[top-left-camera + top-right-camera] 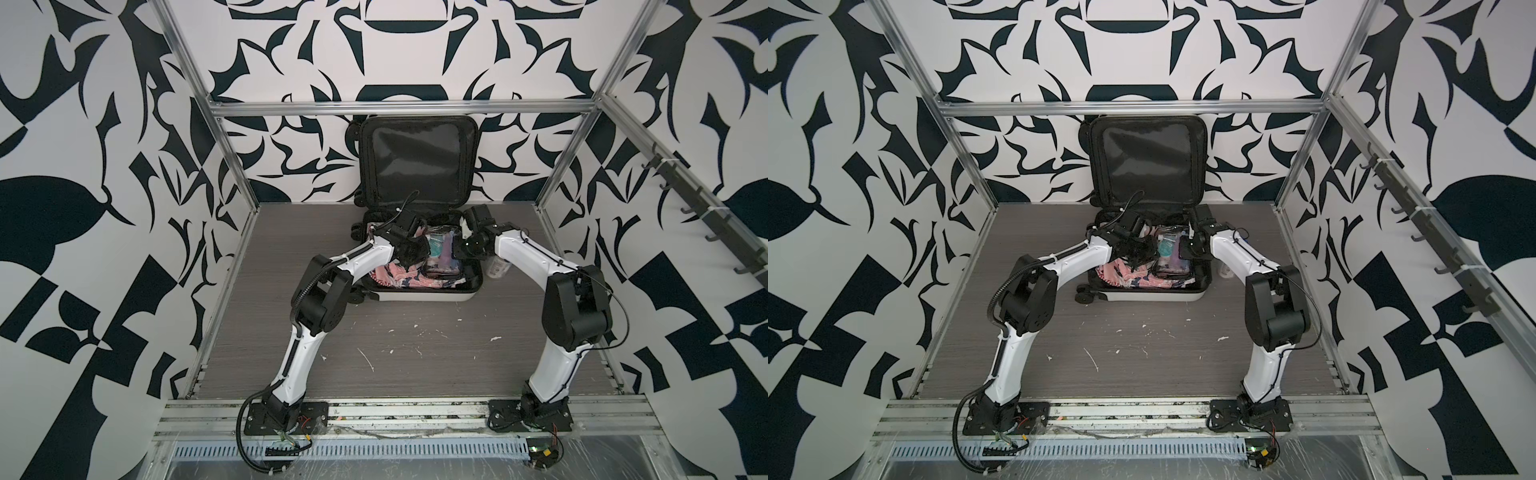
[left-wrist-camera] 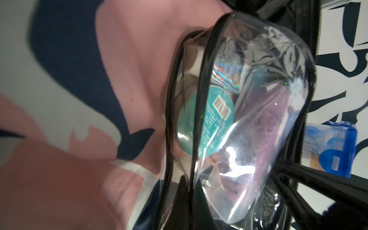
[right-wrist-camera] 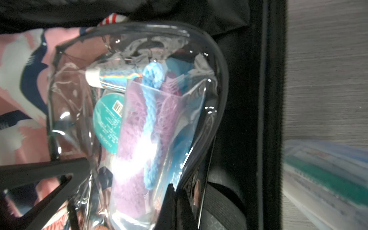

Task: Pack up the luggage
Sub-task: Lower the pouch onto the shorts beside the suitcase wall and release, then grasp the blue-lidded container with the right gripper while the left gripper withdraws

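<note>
The luggage [image 1: 419,296] [image 1: 1154,296] lies open at the back of the table in both top views, its black-lined lid [image 1: 415,160] upright against the wall. In its lower half lie a pink, navy and white cloth [image 1: 399,278] [image 2: 79,99] and a clear black-trimmed pouch [image 1: 440,253] [image 1: 1169,253] holding toiletries. My left gripper [image 1: 409,251] [image 2: 190,179] is shut on the black trim of the pouch [image 2: 249,119] on its left side. Pinching the opposite trimmed edge of the pouch [image 3: 139,119], my right gripper [image 1: 461,249] [image 3: 176,187] is also shut.
A clear bottle with a blue label [image 1: 498,266] [image 2: 336,147] rests on the table just right of the luggage. A rail of hooks [image 1: 706,216] runs along the right wall. Metal frame posts stand at the back corners.
</note>
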Controlling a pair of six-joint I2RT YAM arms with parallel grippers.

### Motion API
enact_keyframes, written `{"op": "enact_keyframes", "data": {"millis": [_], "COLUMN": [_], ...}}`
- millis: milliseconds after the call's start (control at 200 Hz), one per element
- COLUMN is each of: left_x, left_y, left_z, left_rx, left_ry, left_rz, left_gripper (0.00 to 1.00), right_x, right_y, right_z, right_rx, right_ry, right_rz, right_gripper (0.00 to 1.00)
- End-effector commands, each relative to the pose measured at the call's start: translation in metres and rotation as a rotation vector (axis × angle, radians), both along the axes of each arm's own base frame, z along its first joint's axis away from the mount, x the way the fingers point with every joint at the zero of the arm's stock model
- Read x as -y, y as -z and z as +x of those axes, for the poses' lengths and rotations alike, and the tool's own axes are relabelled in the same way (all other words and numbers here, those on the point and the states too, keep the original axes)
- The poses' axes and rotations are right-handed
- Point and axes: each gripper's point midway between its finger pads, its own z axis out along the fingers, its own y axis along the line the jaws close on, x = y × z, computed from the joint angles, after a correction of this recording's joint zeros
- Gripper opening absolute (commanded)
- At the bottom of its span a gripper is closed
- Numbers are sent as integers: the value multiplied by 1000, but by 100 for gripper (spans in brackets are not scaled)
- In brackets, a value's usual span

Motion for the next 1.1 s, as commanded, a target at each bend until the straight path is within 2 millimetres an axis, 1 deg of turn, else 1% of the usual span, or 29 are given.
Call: {"op": "enact_keyframes", "data": {"millis": [0,100,190,260,335,430,465,470,475,480,510,565,615,670,740,790,915,1010,1095], "left_x": [-3,-5,-8,-10,-9,-7,-7,-7,-7,-7,-8,-10,-12,-16,-21,-24,-34,-42,-52], "left_y": [-36,-43,-40,-34,-29,-26,-27,-27,-27,-27,-31,-39,-47,-58,-70,-80,-103,-121,-140], "left_z": [4,3,3,3,4,5,4,4,4,4,4,3,3,3,1,0,-4,-10,-18], "left_rx": [76,92,89,77,66,46,46,47,47,48,54,74,94,115,142,160,207,245,291], "left_ry": [-16,-10,-10,-13,-11,1,4,7,7,7,8,7,5,0,-5,-12,-27,-30,-30], "left_rz": [-45,-45,-33,-31,-30,-29,-26,-25,-25,-25,-26,-29,-27,-26,-21,-22,-25,-24,-22], "left_gripper": [0,0,0,0,0,0,8,8,12,12,21,34,42,47,49,49,51,51,53], "right_x": [-1,-1,-2,-4,-1,6,8,8,8,8,8,8,8,7,9,10,13,15,25], "right_y": [-10,-15,-13,-7,-1,-2,-4,-4,-5,-6,-8,-15,-22,-32,-45,-56,-87,-116,-139], "right_z": [3,4,6,7,7,5,5,5,5,5,4,4,3,1,-1,-2,-9,-16,-25], "right_rx": [-4,7,4,-17,-36,-47,-47,-46,-45,-44,-41,-27,-14,3,30,51,112,176,234], "right_ry": [12,17,18,16,24,44,50,50,50,50,50,48,43,42,44,48,54,55,59], "right_rz": [-4,-3,2,2,-16,-52,-60,-60,-60,-60,-59,-52,-48,-41,-36,-34,-17,-4,-31], "right_gripper": [0,0,0,0,0,0,0,0,0,0,0,1,9,21,33,38,46,52,59]}}
